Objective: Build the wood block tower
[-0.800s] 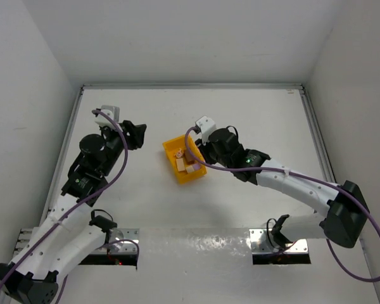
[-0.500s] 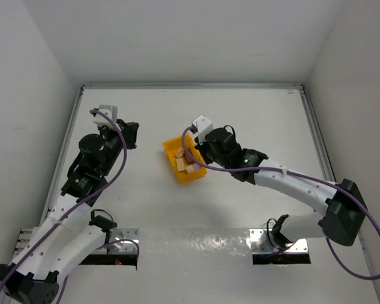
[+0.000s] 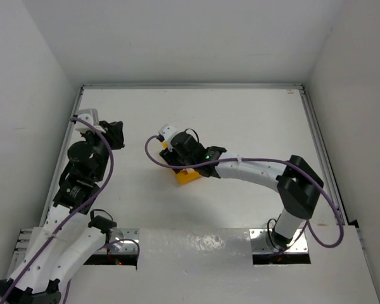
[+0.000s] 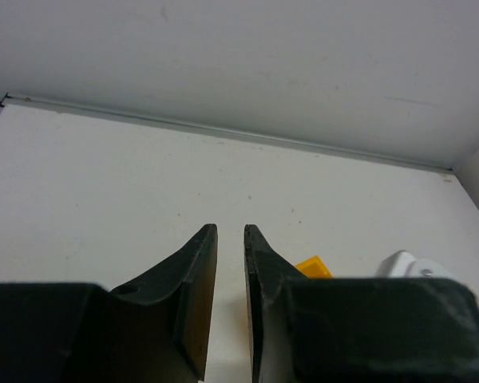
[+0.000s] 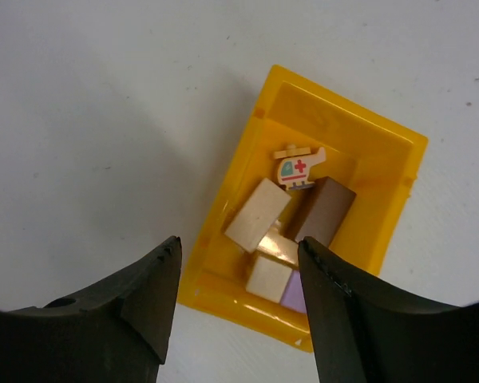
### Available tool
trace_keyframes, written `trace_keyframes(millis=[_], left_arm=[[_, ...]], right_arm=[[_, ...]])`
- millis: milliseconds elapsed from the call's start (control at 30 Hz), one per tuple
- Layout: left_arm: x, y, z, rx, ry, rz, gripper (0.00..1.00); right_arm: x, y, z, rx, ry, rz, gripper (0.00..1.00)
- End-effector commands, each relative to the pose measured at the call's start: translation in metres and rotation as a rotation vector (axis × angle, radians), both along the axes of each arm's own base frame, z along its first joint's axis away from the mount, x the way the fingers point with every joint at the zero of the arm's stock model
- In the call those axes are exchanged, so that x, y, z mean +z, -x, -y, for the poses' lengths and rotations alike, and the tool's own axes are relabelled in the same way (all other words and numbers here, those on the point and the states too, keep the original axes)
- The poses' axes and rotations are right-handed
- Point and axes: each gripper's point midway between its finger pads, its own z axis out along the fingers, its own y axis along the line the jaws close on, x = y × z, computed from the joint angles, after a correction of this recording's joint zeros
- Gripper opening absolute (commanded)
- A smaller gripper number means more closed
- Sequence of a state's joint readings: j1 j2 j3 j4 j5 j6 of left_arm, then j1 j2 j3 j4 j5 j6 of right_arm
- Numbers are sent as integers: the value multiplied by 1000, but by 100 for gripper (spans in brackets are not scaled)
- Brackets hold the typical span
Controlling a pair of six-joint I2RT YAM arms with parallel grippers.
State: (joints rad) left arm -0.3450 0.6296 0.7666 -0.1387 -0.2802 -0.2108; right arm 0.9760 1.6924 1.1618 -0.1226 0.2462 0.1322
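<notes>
- The right gripper (image 5: 239,242) hangs over the near end of the small yellow plastic bin (image 5: 345,121). Its jaws are wide and have nothing between them.
- The left gripper (image 4: 230,231) is well apart from the bin, out over the white table (image 3: 253,114). Its jaws are narrow, just a slit, and they are empty.
- Every piece I can see for the tower is in the bin, and nothing is stacked yet. A long pale tan wooden block (image 5: 258,214) leans against a dark brown wooden block (image 5: 326,211). A small pale wooden cube (image 5: 268,278) and a lilac block (image 5: 290,298) sit at the near wall. A little flat wooden helicopter (image 5: 299,167) lies at the far end.
- What worries me:
  - The pieces are packed touching one another. A finger coming straight down could land on top of a block, or the jaws could close on two at once.
  - One finger looks to be outside the left wall. If it drops like that it may catch the rim and shove or tip the light bin.
  - A tilted block gripped on its slant could twist out on the lift.
- I can't read any writing or brand. The only marking is a red cross painted on the helicopter.
</notes>
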Motion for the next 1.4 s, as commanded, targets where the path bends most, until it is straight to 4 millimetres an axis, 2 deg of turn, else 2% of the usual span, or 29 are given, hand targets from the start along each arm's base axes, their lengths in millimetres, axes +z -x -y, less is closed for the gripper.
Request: trace_keyframes(millis=[0,33,67,133,167,233,267,367,400,433,467,500,533,600,633,667,700,767,800,867,900,1033,1067,1100,1133,1167,1233,1333,1367], left_arm=[[10,3,-5,12,27,38,18],[10,3,-4,11,27,38,19],[9,3,-4,9,25,34,19],[10,4,-4,6,25,37,19],[10,5,-4,6,20,37,19],[13,7,-5,8,24,47,19],[14,8,-6,9,26,53,19],[16,11,-5,-3,31,63,19],[16,11,-4,-9,30,63,19],[15,11,-3,-12,32,63,19],[15,10,-1,-20,31,62,19],[15,10,0,-23,30,59,19],[14,10,1,-29,29,56,19],[16,10,0,-27,27,61,19],[16,11,-1,-23,28,62,19],[18,13,-3,-18,29,71,19],[18,14,-4,-14,29,73,19],[20,15,-7,2,29,80,19],[20,15,-8,5,29,81,19],[18,14,-7,2,28,77,19],[18,13,-5,-4,29,74,19],[16,11,1,-33,26,61,19],[16,11,1,-32,26,61,19],[15,11,0,-30,26,61,19],[14,10,-1,-24,25,58,19],[16,11,-1,-21,26,62,19],[15,10,-1,-26,25,59,19],[14,9,0,-29,23,57,19],[14,9,0,-26,21,55,19]], right_arm=[[-5,-8,-19,-8,-28,-30,59],[-4,-11,-27,-7,-35,-34,58],[-21,-12,-27,-23,-7,-65,58],[-28,-17,-33,-40,-5,-73,57],[-41,-18,-34,-40,17,-89,56],[-44,-21,-45,-28,4,-102,54],[-58,-21,-46,-30,24,-117,53],[-70,-27,-45,-74,44,-116,44],[-81,-28,-39,-90,62,-122,41],[-84,-29,-39,-103,55,-122,28],[-88,-29,-35,-128,57,-130,8],[-90,-26,-32,-128,63,-133,8],[-86,-24,-32,-124,28,-129,0],[-75,-22,-38,-109,-31,-138,0],[-68,-11,-48,-51,-85,-191,0],[-55,-7,-45,-29,-146,-216,0],[-36,-7,-55,-12,-252,-226,0],[-22,4,-53,39,-349,-289,0],[2,5,-55,50,-421,-287,0],[14,10,-53,76,-488,-341,0],[28,11,-53,89,-533,-355,0],[48,15,-44,110,-756,-524,0],[58,8,-38,90,-856,-565,0],[64,13,-38,125,-900,-605,0],[59,10,-30,106,-927,-633,0],[70,9,-30,112,-982,-647,0],[66,10,-25,101,-1010,-685,0],[68,5,-17,77,-1106,-730,0],[75,1,-15,87,-1176,-744,0]])
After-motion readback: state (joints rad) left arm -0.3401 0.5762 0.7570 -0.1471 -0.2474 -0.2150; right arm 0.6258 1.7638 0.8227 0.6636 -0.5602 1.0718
